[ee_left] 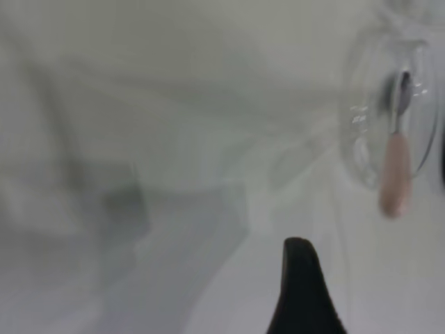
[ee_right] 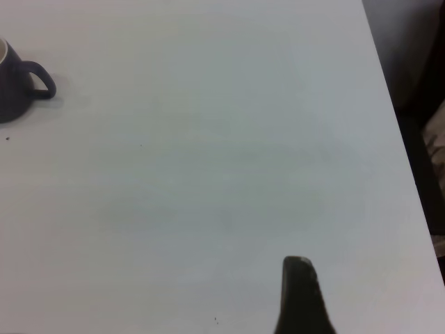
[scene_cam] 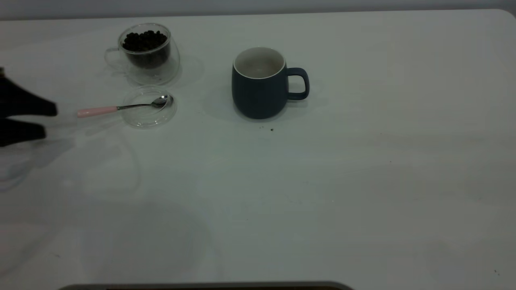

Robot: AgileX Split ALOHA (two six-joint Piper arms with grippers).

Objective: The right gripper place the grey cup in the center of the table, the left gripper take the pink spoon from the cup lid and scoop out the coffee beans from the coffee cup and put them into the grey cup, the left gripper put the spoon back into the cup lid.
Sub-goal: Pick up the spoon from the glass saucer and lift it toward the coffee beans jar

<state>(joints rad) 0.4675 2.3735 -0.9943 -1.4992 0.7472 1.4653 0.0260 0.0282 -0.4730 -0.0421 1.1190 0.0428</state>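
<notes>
1. glass is the main material at the table's left in the exterior view: the coffee cup, clear and double-walled, holds a heap of coffee beans; just in front of it lies the cup lid, a clear rimmed disc.
2. the pink spoon rests with its metal bowl inside the lid and its pale handle projecting over the rim toward the left gripper.
3. the left gripper sits at the frame's left edge, near the handle tip but apart from it; its two fingers stand spread, with nothing between them.
4. the grey cup stands upright near the table's middle, handle pointing away from the glass items. its inside looks empty. judged from this, cup placement is done and the spoon pickup is the step in hand.
5. left wrist view: the spoon lies across the lid, ahead of one visible fingertip.
6. handling judgement: the spoon is light, stiff and thin; the coated handle likely offers better friction than the polished neck. pinch the handle outside the lid rim. the lid is light and may slide or tip if nudged.
7. right wrist view: the grey cup is far off; the right gripper shows a single finger over bare table, so its jaw state cannot be told.
</notes>
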